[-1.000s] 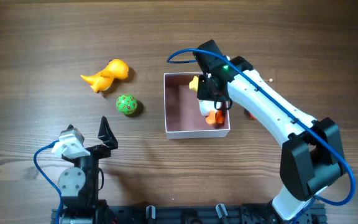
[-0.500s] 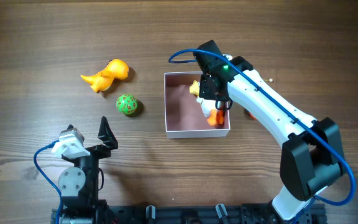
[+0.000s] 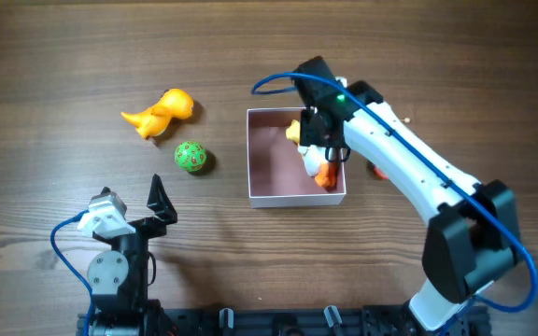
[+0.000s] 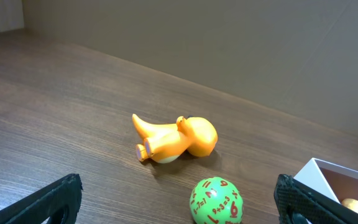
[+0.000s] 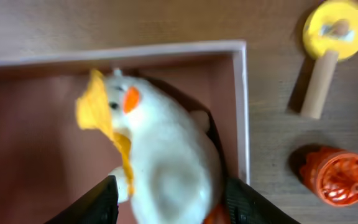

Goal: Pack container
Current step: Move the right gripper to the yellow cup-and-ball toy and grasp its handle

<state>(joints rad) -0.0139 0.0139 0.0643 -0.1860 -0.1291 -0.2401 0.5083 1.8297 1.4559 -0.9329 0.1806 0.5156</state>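
Pink-floored and white-walled, the container (image 3: 269,161) is sitting right of the middle of the wooden table (image 3: 54,56). The right gripper (image 3: 318,147) is hanging over its right half, fingers (image 5: 106,200) opening around a white duck toy (image 5: 166,155) with a yellow bill; whether the duck is touching the floor I cannot tell. The left gripper (image 4: 179,186) is waiting at the near left, fingers spread wide around nothing. Left of the container, an orange dinosaur toy (image 3: 162,113) and a green ball (image 3: 191,157) are lying apart. Just outside its right wall, a yellow-headed peg (image 5: 328,46) and an orange ribbed cup (image 5: 337,177) are lying.
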